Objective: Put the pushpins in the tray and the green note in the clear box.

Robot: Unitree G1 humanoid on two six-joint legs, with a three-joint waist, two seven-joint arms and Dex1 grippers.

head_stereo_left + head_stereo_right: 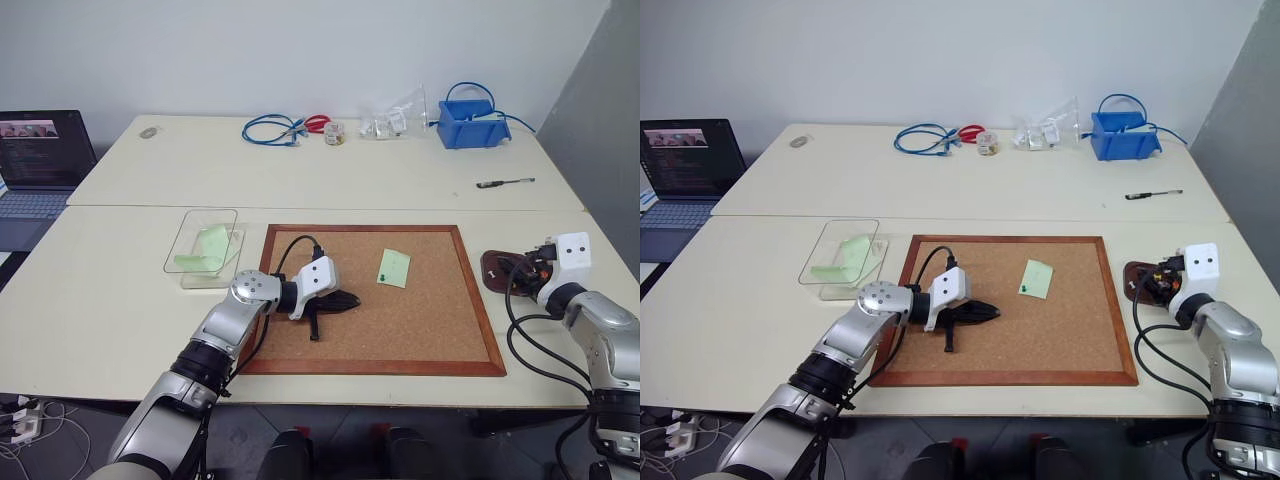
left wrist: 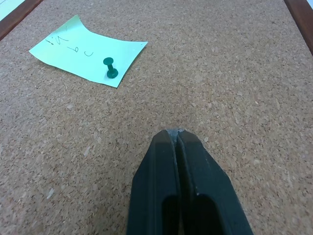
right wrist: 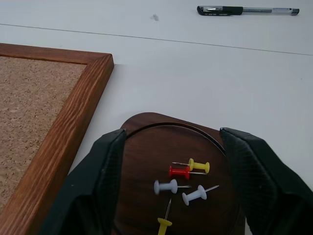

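The right claw (image 3: pixel 171 181) hangs wide over the tray (image 3: pixel 142 147) of pushpins (image 3: pixel 190 167). The left claw (image 2: pixel 178 139), pressed together and empty, points low across the corkboard (image 1: pixel 430 320) toward the pinned green note (image 1: pixel 394 267).

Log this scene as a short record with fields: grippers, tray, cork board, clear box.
left gripper: shut, empty, over the cork board
right gripper: open, above the tray
tray contents: five pushpins, yellow, red and pale
cork board: green note pinned by a dark green pushpin
clear box: holds a green note
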